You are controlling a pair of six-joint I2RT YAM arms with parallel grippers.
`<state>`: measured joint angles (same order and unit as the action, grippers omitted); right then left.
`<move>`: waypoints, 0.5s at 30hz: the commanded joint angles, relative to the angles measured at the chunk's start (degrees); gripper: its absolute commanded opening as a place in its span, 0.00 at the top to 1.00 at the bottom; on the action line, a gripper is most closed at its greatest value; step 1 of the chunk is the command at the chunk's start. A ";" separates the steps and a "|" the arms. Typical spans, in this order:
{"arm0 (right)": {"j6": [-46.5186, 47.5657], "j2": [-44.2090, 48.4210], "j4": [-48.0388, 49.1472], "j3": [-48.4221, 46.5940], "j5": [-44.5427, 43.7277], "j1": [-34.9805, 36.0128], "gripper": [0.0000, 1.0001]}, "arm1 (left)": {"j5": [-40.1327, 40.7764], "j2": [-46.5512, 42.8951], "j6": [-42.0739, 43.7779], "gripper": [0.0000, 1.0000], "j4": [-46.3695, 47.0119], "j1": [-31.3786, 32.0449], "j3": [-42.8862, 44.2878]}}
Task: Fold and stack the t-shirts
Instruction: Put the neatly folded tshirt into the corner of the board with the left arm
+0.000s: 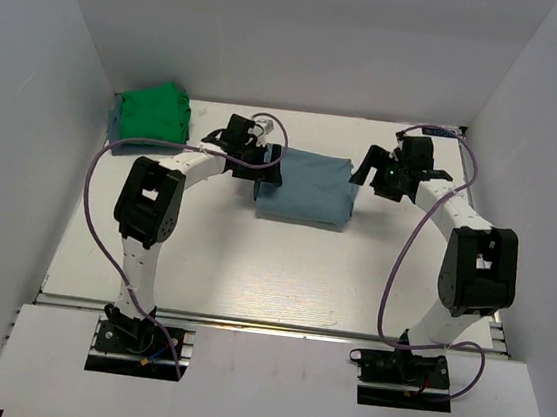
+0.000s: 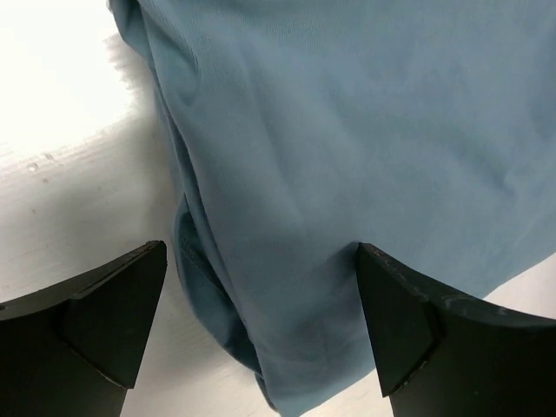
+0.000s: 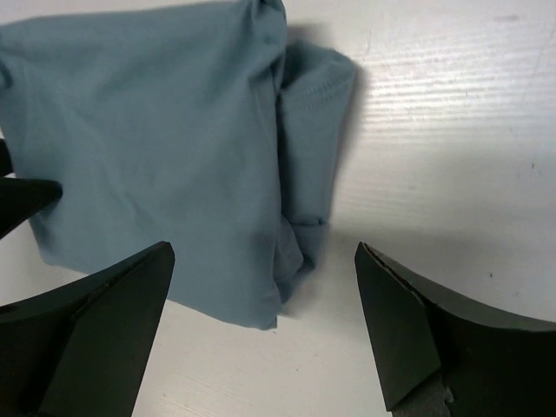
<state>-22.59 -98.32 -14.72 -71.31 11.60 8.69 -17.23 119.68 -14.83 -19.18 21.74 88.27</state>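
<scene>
Top external view: folded blue-grey t-shirt [image 1: 304,186] is lying mid-surface [image 1: 252,266]. Left end effector [image 1: 269,170] and right end effector [image 1: 368,166] are flanking it, jaws apart, empty. Fold seems done; stacking with the green t-shirt [image 1: 154,112] is likely next, needing grips on both ends.

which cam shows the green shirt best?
Top external: the green t-shirt lies at the far left corner of the table, fully in frame. Neither wrist view shows it at all; both are filled by the blue-grey t-shirt.
</scene>
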 commanded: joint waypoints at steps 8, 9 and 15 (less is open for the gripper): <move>1.06 8.31 1.62 8.19 -2.10 -0.08 0.10 | -4.31 2.04 4.99 0.00 1.78 4.10 -3.81; 0.88 8.67 1.89 8.72 -2.10 -0.07 0.10 | -2.30 3.27 4.99 0.00 1.08 4.10 -3.28; 0.35 16.39 2.85 14.26 -1.93 -0.08 0.10 | -1.57 8.81 4.29 0.16 -1.39 5.68 1.12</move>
<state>-22.13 -86.76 -14.22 -58.81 10.07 8.69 -19.79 124.09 -10.70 -17.30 26.37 89.03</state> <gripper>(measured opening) 0.904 0.871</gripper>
